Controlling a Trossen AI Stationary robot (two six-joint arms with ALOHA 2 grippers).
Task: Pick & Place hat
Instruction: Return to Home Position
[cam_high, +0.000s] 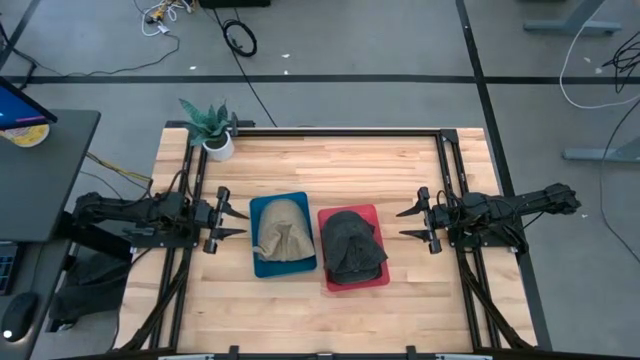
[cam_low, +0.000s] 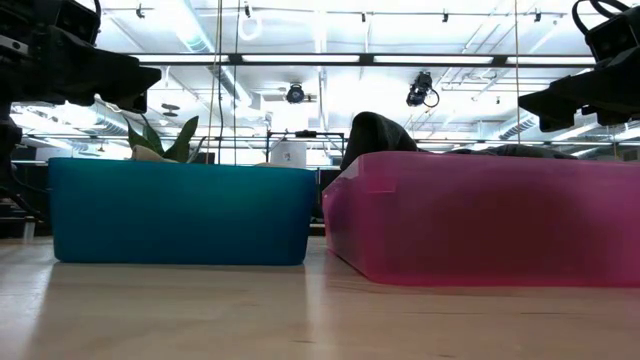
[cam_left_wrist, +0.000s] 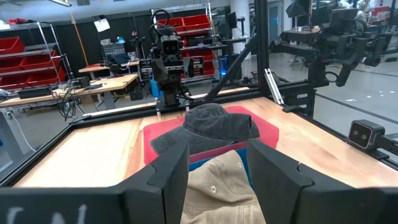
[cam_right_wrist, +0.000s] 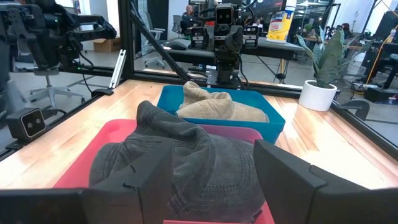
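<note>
Two bins (cam_high: 285, 270), one black cap (cam_high: 352, 245), one plant (cam_high: 210, 125)

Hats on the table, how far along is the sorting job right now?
Looks nearly finished. Done: the brown cap lies in the blue bin, the black cap in the pink bin; no cap shows outside them. In hand: nothing, the left gripper and right gripper sit open and empty at the sides of the table. Left: probably only parking the arms.

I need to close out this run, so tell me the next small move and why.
Probably just fold both arms back to rest. The brown cap lies in the blue bin, the black cap in the pink bin, and no hat shows outside them. The left gripper and right gripper hang open and empty beside the bins.
</note>
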